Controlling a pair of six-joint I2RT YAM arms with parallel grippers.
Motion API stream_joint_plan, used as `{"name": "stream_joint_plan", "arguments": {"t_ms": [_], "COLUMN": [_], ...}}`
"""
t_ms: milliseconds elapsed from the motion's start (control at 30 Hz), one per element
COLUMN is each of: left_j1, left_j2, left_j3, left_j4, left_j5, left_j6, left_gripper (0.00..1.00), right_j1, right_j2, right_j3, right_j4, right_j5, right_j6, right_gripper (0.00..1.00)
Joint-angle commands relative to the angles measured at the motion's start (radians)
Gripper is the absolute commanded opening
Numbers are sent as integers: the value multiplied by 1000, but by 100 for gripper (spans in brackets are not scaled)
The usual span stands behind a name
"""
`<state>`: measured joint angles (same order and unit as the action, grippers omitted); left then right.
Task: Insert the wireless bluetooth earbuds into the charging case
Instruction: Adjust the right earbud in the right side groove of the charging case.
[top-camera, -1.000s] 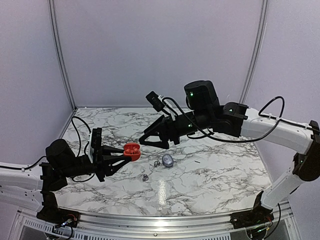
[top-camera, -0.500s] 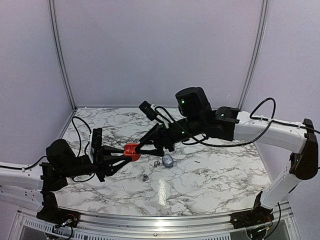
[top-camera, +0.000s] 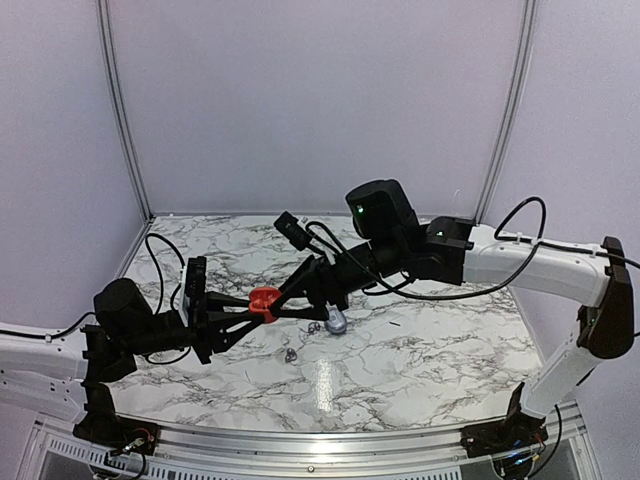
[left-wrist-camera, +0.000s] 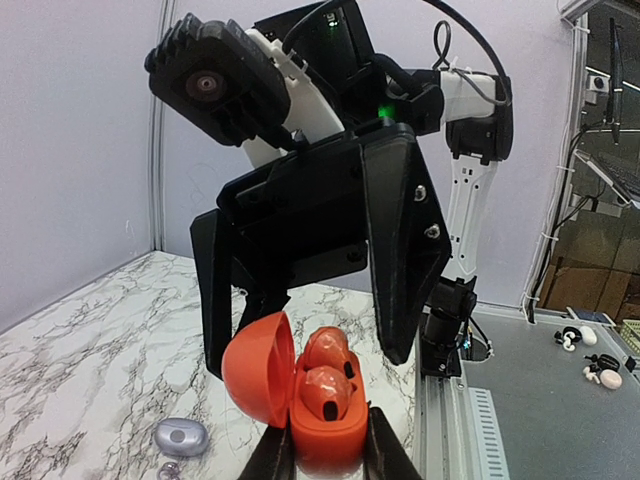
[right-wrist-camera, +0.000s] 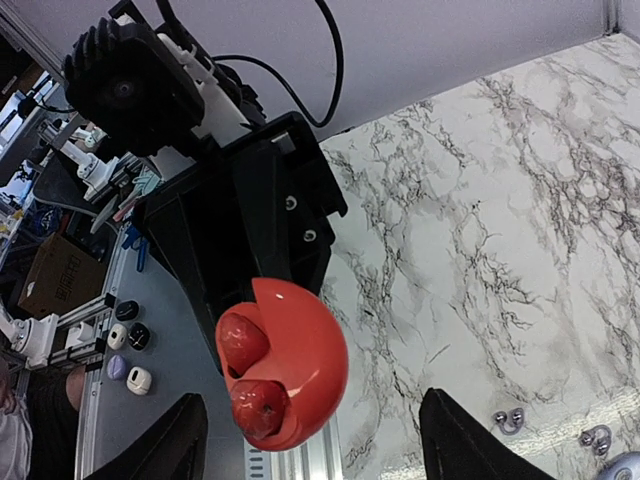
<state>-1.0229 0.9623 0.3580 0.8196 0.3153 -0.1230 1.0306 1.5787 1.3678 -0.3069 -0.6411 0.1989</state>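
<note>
Pose: left gripper (top-camera: 256, 309) reaching level, clamped tight on open red case (left-wrist-camera: 325, 428), off the table (top-camera: 420, 350). Right gripper (top-camera: 283, 298) stretched across, fingers spread wide just beside red case, gripping nothing. Wrist views only: two red earbuds (left-wrist-camera: 326, 384) seated inside red case. Overhead: silver case (top-camera: 335, 321) and silver earbuds (top-camera: 291, 354) below red case.
</note>
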Motion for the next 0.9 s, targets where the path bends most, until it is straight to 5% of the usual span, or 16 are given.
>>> {"name": "stream_joint_plan", "arguments": {"t_ms": [0, 233, 400, 867], "left_j1": [6, 6, 6, 6], "left_j2": [13, 10, 20, 15], "left_j3": [11, 9, 16, 19], "left_j4": [49, 48, 49, 49], "left_j5": [9, 5, 14, 17], "left_j6": [5, 2, 5, 2], "left_gripper": [0, 0, 0, 0], "right_j1": [8, -3, -20, -17], "right_j2": [-54, -103, -91, -43], "right_j3": [-2, -16, 12, 20], "right_j4": [34, 69, 29, 3], "right_j5": [-33, 33, 92, 89], "right_j6": [-41, -31, -11, -7], "right_gripper": [73, 71, 59, 58]}}
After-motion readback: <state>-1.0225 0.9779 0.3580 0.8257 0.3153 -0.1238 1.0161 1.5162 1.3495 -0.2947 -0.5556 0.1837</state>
